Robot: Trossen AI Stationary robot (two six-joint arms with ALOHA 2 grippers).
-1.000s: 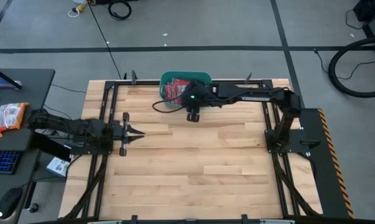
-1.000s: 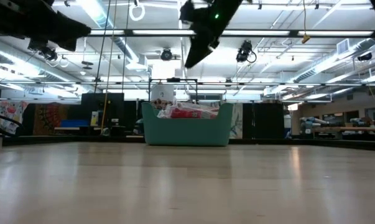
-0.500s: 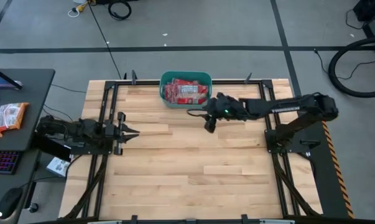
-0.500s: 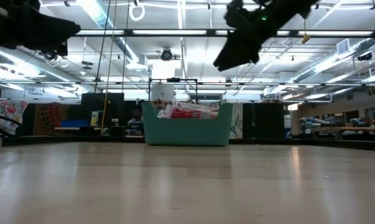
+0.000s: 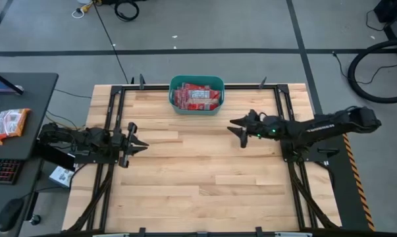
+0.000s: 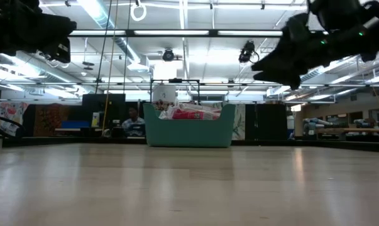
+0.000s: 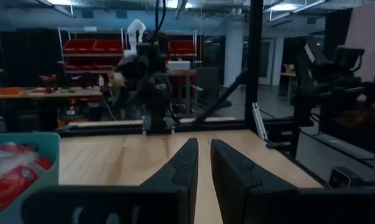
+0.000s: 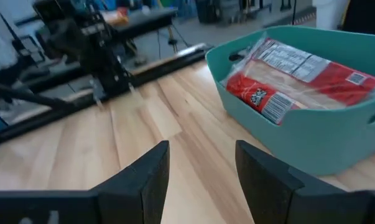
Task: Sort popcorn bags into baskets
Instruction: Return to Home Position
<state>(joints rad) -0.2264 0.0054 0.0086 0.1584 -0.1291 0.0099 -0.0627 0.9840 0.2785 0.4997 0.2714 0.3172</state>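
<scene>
The teal basket (image 5: 196, 107) stands on its base at the table's far edge, near the middle. Several red popcorn bags (image 5: 196, 96) with white label patches lie flat inside it; the right wrist view shows the basket (image 8: 311, 140) and its bags (image 8: 299, 74) too. My right gripper (image 5: 236, 130) hovers open above the table, to the right of and nearer than the basket, fingers pointing left (image 8: 199, 149). My left gripper (image 5: 144, 143) waits at the table's left side, pointing right, shut with nothing between its fingers (image 7: 204, 144). Both hold nothing.
Bare wooden tabletop (image 5: 198, 178) spreads between the arms and toward the near edge. Black frame rails (image 5: 112, 118) run along the table's sides. A desk on the left carries orange-white packets (image 5: 7, 123) and a keyboard (image 5: 2, 170). Cables lie on the floor beyond.
My right gripper has drawn back from just over the basket toward the table's right and somewhat nearer, staying high. My left arm has pulled back slightly toward the left edge. The basket and bags have stayed put.
</scene>
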